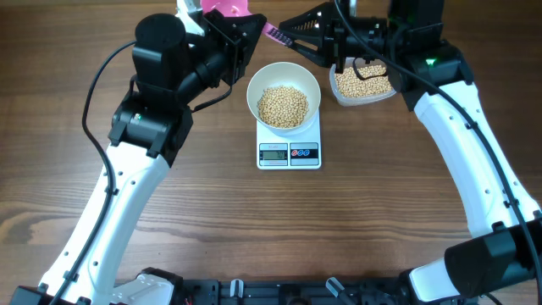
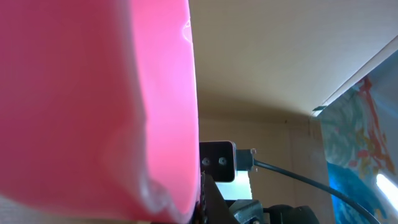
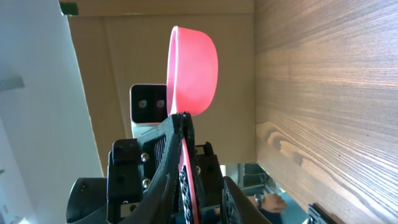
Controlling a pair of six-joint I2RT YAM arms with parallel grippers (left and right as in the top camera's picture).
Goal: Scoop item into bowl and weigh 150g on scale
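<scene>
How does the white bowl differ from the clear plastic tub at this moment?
The round white deep bowl sits on the small white square scale; the clear rounded-rectangular plastic tub sits on the wooden table. The bowl is opaque, the tub see-through. Both hold small tan beans.

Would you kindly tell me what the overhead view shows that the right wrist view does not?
Only overhead: the white bowl holding beans on the scale, and a clear tub with more beans beside it. Only right wrist: the pink scoop seen side-on, its cup in profile, with a beige wall behind it. Both: the pink scoop and the wooden table.
</scene>
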